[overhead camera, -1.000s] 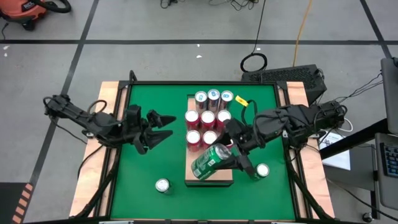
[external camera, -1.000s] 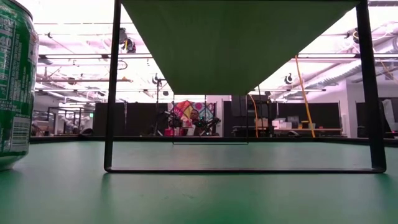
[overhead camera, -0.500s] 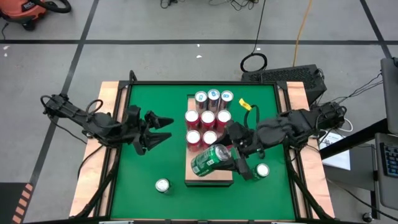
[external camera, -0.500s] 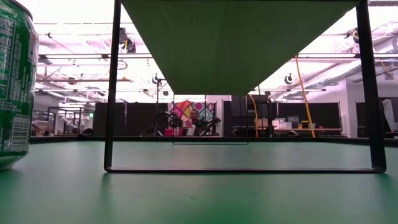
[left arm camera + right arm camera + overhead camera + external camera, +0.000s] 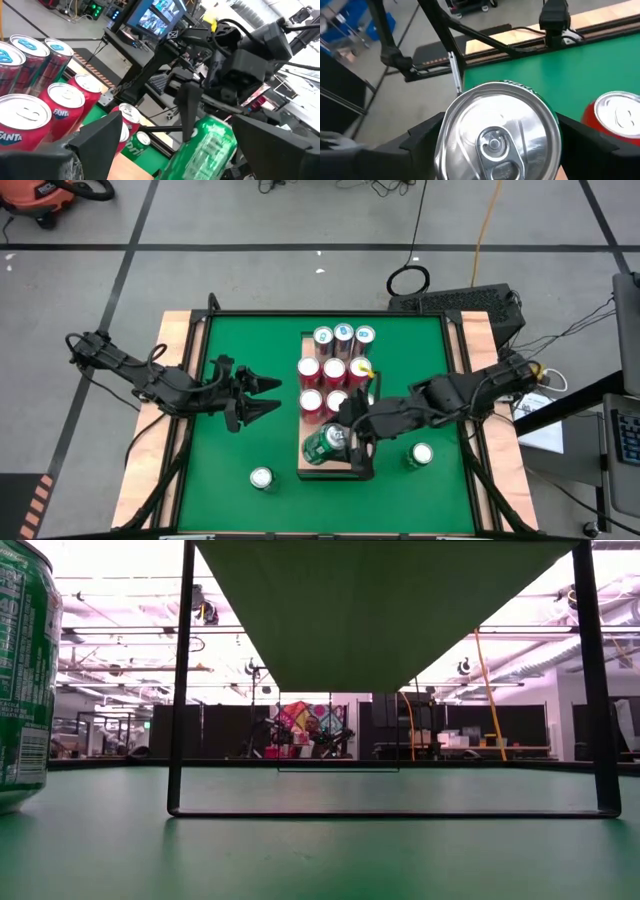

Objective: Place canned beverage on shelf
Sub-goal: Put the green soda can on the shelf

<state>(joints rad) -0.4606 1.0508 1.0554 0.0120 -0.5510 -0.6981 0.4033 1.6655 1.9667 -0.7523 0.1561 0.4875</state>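
A: Nearest the low camera, what is standing on the green table (image 5: 320, 850)?

B: An upright green can (image 5: 25, 680) is standing at the frame's left edge. Beyond it a thin black frame (image 5: 182, 680) is rising from the table surface, and the room is lying behind.

A: From above, which items are sitting at the table's front edge?

B: Two upright cans, one (image 5: 261, 477) left of the shelf (image 5: 335, 465) and another (image 5: 421, 454) right of it, both on the green surface.

A: Where is the canned beverage of the task?

B: The green can (image 5: 328, 444) is being held over the front part of the pale wooden shelf, tilted, just in front of the red cans (image 5: 324, 385). The right gripper (image 5: 345, 442) is clamping it, one finger on each side of its body; the right wrist view is showing the can's silver top (image 5: 495, 140) between those fingers.

A: And the left gripper?

B: The left gripper (image 5: 258, 397) is hovering over the green surface left of the shelf, fingers spread apart and holding nothing. Its wrist camera is looking across at the red cans (image 5: 30, 117) and the gripped green can (image 5: 205, 147).

A: What is standing farthest back?

B: Behind the red cans, a row of three cans (image 5: 343, 335) is occupying the shelf's rear end; all three show blue markings on their tops.
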